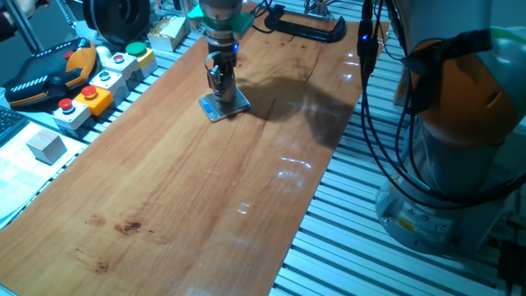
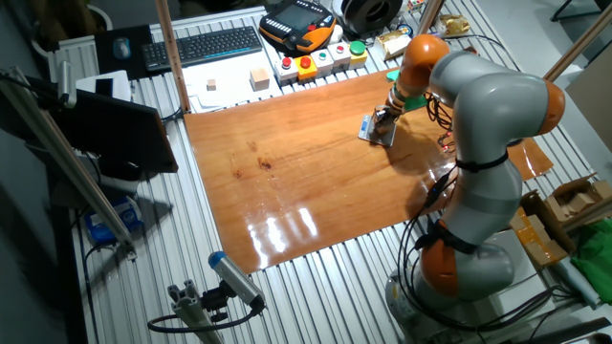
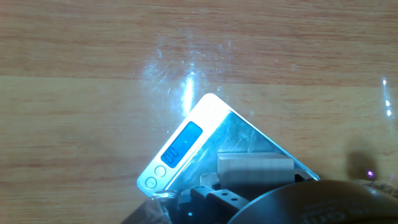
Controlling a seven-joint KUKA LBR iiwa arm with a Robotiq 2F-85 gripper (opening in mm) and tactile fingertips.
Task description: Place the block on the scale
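Gripper (image 1: 220, 87) is down over the scale (image 1: 225, 107), toward the far side of the wooden tabletop (image 1: 189, 189). In the hand view the scale (image 3: 205, 146) sits diagonally, silver frame with a lit blue display (image 3: 181, 144) and 2 round buttons at the near corner. The block (image 3: 255, 170) shows as a pale grey rectangle over the shiny top plate, right at the fingers (contact with the plate can't be confirmed from this angle). Finger hardware is dark and blurred along the bottom edge of that view, so I can't tell whether the jaws are clamped on the block or slightly apart from it.

In one fixed view the fingers (image 1: 215, 80) hang vertical, tips just above or on the scale; the block itself is hidden there. In the other fixed view the arm (image 2: 488, 115) bends over the table and the gripper (image 2: 382, 122) is at the scale (image 2: 377, 132), near the middle of the board's length.

Off the board, on the aluminium frame: a button box (image 1: 99, 82) with red, green and yellow buttons, a teach pendant (image 1: 49, 74), and a larger whiter cube (image 1: 46, 146) sitting well apart from the scale. The other fixed view also shows a keyboard (image 2: 206, 45) and 2 small blocks (image 2: 259, 79) beyond the board's far edge.
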